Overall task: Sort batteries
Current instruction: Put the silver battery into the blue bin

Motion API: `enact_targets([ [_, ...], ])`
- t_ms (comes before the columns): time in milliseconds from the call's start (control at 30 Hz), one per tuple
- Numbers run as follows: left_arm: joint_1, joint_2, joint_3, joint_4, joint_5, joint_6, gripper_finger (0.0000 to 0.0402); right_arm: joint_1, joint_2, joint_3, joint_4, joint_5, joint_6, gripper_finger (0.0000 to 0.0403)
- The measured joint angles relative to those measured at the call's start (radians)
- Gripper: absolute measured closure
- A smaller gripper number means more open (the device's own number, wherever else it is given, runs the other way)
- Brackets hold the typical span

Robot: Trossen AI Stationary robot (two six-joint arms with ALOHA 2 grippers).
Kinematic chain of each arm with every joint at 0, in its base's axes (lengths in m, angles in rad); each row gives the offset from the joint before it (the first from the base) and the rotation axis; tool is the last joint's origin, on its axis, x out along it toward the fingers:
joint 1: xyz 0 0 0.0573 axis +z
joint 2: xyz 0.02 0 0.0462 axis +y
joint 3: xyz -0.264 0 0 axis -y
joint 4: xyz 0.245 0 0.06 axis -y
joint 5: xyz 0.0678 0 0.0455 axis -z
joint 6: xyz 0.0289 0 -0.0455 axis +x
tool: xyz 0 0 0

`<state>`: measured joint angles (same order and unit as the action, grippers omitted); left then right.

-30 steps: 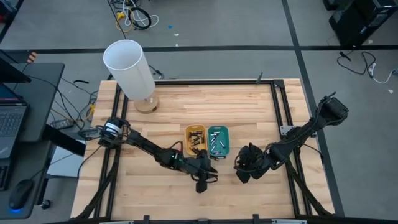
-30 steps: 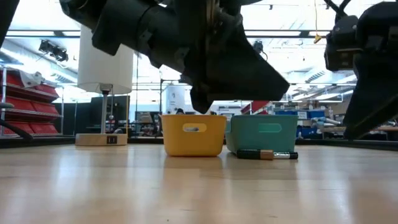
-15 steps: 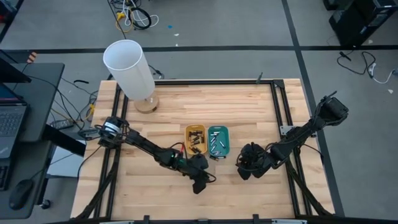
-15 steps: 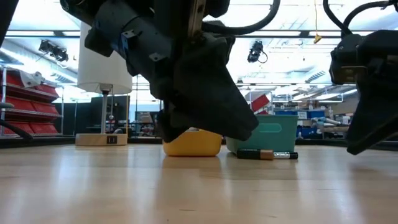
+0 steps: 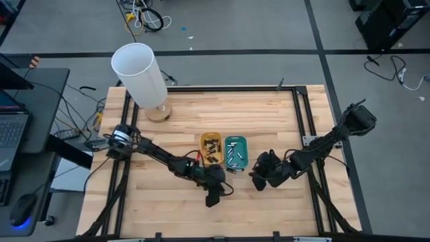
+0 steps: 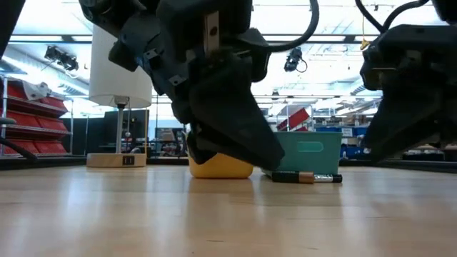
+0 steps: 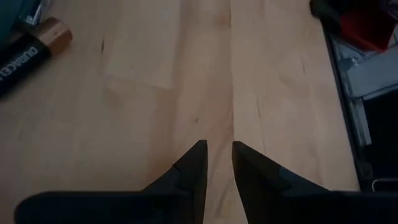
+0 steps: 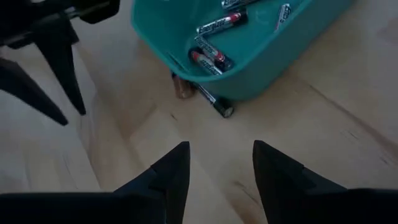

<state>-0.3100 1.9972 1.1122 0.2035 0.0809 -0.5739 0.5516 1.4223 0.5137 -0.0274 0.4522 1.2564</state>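
Two batteries lie loose on the table against the near side of the teal tray (image 5: 235, 151): a dark copper-ended one (image 6: 294, 177) and a slim one (image 8: 214, 99). More batteries lie in the teal tray (image 8: 214, 56) and in the yellow tray (image 5: 211, 149). My left gripper (image 7: 217, 149) hangs over bare wood in front of the yellow tray (image 6: 218, 168). It is open by a narrow gap with nothing in it, and the dark battery (image 7: 25, 53) is off to its side. My right gripper (image 8: 221, 152) is open and slants down toward the loose batteries, short of them.
A white lamp (image 5: 142, 77) stands on its wooden base at the table's far left corner. The left arm (image 5: 168, 161) reaches across the table's middle. Bare wood lies along the near edge (image 5: 269, 215). A laptop and cables sit off the table's left side.
My left gripper has rolled about its own axis and tipped further down over the wood in front of the yellow tray, staying narrowly open. My right gripper has turned a little toward the teal tray. The loose batteries have not moved.
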Motion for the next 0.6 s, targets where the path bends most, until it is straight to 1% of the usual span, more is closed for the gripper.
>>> enact_targets([
  [100, 0.009, 0.0, 0.0, -0.021, 0.039, 0.021, 0.032, -0.005, 0.0, 0.0, 0.003, -0.042, -0.003, 0.0233],
  [300, 0.008, -0.002, 0.004, -0.03, 0.049, 0.035, 0.0343, 0.001, 0.0, 0.0, 0.006, -0.086, -0.053, 0.0207],
  [367, 0.008, -0.004, 0.028, -0.057, 0.049, 0.054, 0.035, 0.003, 0.0, 0.0, 0.006, -0.088, -0.071, 0.0199],
  [467, 0.009, -0.016, 0.094, -0.152, 0.048, 0.109, 0.0362, 0.0, 0.0, 0.0, 0.006, -0.086, -0.109, 0.0187],
  [533, 0.008, -0.026, 0.143, -0.245, 0.041, 0.16, 0.0371, -0.01, 0.0, 0.0, 0.006, -0.075, -0.13, 0.0181],
  [600, 0.008, -0.027, 0.201, -0.329, 0.011, 0.21, 0.0379, -0.02, 0.016, 0.001, 0.02, -0.07, -0.145, 0.0176],
])
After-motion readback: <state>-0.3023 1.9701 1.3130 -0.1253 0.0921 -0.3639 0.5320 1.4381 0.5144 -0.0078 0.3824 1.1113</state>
